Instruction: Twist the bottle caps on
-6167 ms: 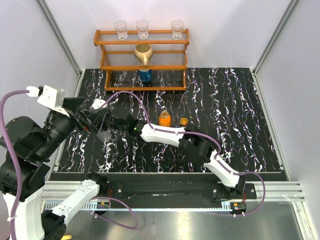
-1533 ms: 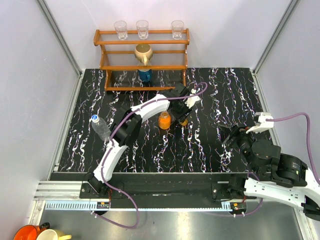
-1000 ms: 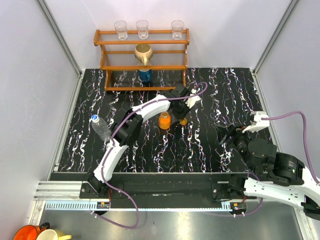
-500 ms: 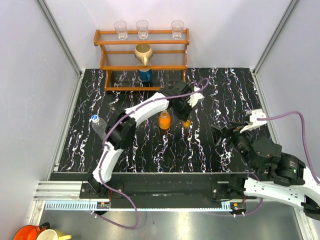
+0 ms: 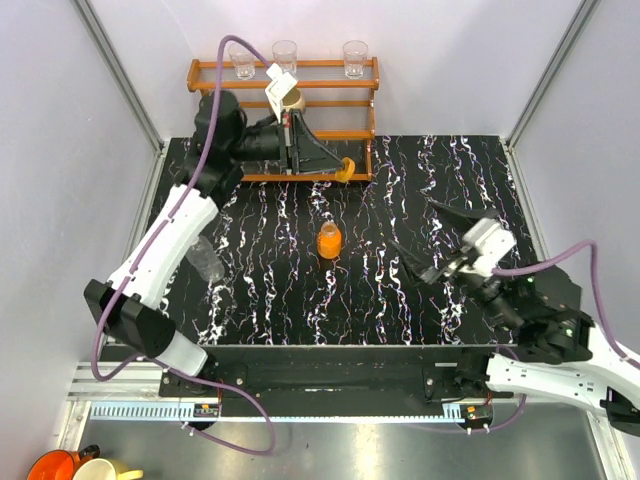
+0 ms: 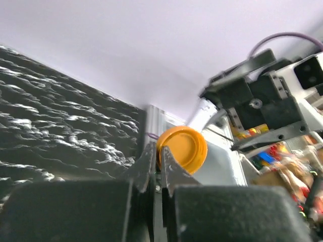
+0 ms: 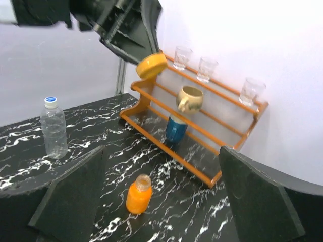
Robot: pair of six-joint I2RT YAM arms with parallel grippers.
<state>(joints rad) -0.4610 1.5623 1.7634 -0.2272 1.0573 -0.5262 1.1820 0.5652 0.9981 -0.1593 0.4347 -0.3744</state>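
Note:
The orange cap point(image 5: 348, 169) hangs in the air in front of the rack, pinched by its rim in my left gripper point(image 5: 338, 164). The left wrist view shows the jaws of that gripper point(image 6: 161, 157) shut on the cap point(image 6: 185, 149). The small orange bottle point(image 5: 329, 241) stands uncapped mid-table, its open neck plain in the right wrist view point(image 7: 139, 193). The clear bottle point(image 7: 54, 129) stands upright at the left with its white, blue-rimmed cap point(image 7: 49, 100) on. My right gripper point(image 5: 428, 240) is open and empty, right of the orange bottle and pointed at it point(image 7: 161, 151).
A wooden rack point(image 5: 357, 132) stands at the back with three clear glasses point(image 5: 355, 58) on top, a tan mug point(image 7: 189, 97) and a dark blue container point(image 7: 176, 128). My left arm point(image 5: 165, 245) crosses the table's left side, partly covering the clear bottle point(image 5: 208, 262).
My left gripper has lifted the orange cap off the table beside the orange bottle, up and back toward the rack. My right gripper has opened wide and swung toward the table's middle.

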